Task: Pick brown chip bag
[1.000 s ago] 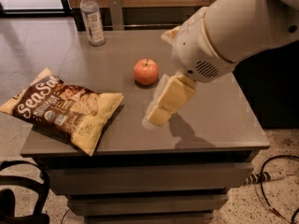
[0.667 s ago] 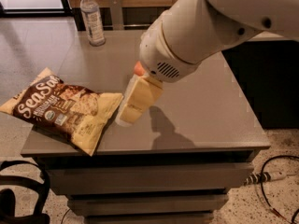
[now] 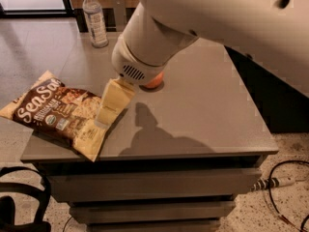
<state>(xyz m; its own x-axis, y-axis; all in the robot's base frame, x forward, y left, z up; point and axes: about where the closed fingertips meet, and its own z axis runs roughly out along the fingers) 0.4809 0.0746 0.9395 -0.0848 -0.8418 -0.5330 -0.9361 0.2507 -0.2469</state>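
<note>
Camera view: the brown chip bag lies flat at the left edge of the tabletop. The tool hangs over the bag's right end; I cannot tell whether it is wide or narrow. This looks like the approach, and next it probably needs to lower and pinch the crinkly edge.

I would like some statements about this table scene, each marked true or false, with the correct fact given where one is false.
1. The brown chip bag lies flat on the left part of the table. True.
2. The water bottle lies on its side beside the bag. False: it stands upright at the far edge of the table.
3. The gripper is at the right end of the chip bag. True.
4. The apple is in full view in front of the bag. False: the arm hides most of it, and it sits to the right of the bag.
</note>
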